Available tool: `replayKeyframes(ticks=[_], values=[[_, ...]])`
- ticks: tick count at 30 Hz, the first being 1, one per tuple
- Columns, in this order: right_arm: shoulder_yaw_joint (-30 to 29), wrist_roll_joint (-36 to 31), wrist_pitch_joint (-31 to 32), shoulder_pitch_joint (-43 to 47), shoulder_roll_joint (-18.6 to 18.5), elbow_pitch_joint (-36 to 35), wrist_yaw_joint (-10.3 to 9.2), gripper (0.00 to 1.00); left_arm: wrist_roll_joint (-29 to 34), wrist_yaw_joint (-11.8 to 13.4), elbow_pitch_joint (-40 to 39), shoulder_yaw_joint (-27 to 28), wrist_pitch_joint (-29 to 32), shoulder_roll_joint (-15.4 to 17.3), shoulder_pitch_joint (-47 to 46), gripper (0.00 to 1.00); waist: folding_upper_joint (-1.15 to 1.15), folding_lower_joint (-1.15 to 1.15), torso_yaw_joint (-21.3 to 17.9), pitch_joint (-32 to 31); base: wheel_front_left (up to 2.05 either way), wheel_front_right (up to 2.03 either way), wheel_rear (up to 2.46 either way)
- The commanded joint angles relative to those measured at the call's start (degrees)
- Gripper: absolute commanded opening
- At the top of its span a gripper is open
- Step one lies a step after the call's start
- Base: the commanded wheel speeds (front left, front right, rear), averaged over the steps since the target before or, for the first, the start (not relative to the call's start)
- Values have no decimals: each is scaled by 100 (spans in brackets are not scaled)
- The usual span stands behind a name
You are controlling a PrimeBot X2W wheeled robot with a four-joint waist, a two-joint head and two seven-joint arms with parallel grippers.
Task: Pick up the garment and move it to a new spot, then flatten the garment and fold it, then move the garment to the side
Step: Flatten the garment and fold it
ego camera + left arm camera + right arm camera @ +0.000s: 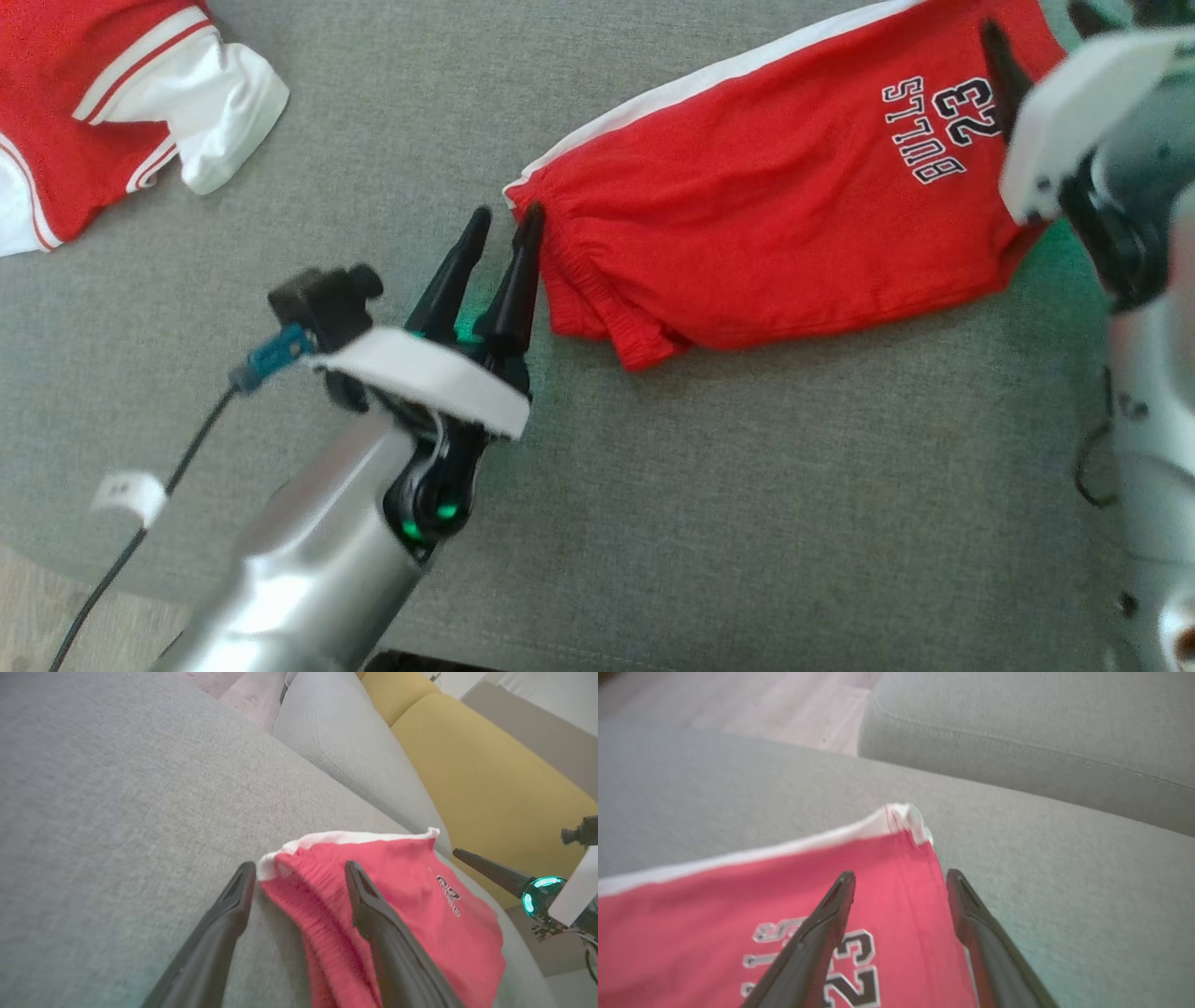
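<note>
Lying flat toward the far right corner of the grey cushion (653,523), the red shorts (775,215) appear doubled over. Left gripper (504,219) stands jaws apart astride the waistband corner; right gripper (901,875), likewise spread, over the hem corner. Neither clamps cloth. Judgement: only the right gripper is about to close on its end of the fabric.
</note>
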Motion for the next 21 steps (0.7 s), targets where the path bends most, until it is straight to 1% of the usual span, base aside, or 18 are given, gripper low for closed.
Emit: replayKeyframes(ticks=[1, 5, 8, 10, 13, 15, 18, 19, 21], values=[[140, -64, 53, 10, -5, -258, 39, 100, 139, 62, -191, 130, -89, 225, -6, 100, 0, 0, 11, -5, 0, 0, 0], [152, -282, 233, 108, -217, -272, 39, 100, 683, 363, -561, 107, -311, 362, 169, 100, 0, 0, 78, 33, 0, 0, 0], [40, -401, 329, 102, -256, -144, 39, 100, 1069, 497, -831, 248, -399, 339, 317, 100, 0, 0, 170, 90, 0, 0, 0], [3, -483, 395, 90, -268, -24, 39, 100, 1422, 529, -1008, 405, -417, 292, 423, 100, 0, 0, 229, 116, 0, 0, 0], [-35, -591, 498, 38, -284, 174, 39, 100, 2071, 483, -1299, 867, -422, 121, 679, 100, 0, 0, 304, 158, 0, 0, 0], [-51, -498, 612, 31, -225, 358, 39, 100, 2392, 360, -1428, 1149, -423, -52, 916, 100, 0, 0, 335, 152, 0, 0, 0], [-102, -110, 937, 84, 11, 594, 39, 100, 2839, 117, -1497, 1462, -423, -235, 1239, 100, 0, 0, 328, 91, 0, 0, 0], [-139, -4, 976, 96, 70, 599, 39, 0, 2964, 42, -1499, 1565, -423, -289, 1342, 100, 0, 0, 303, 63, 0, 0, 0], [-207, 129, 995, 134, 142, 564, 39, 0, 3214, -101, -1515, 1788, -424, -373, 1523, 100, 0, 0, 220, -6, 0, 0, 0]])
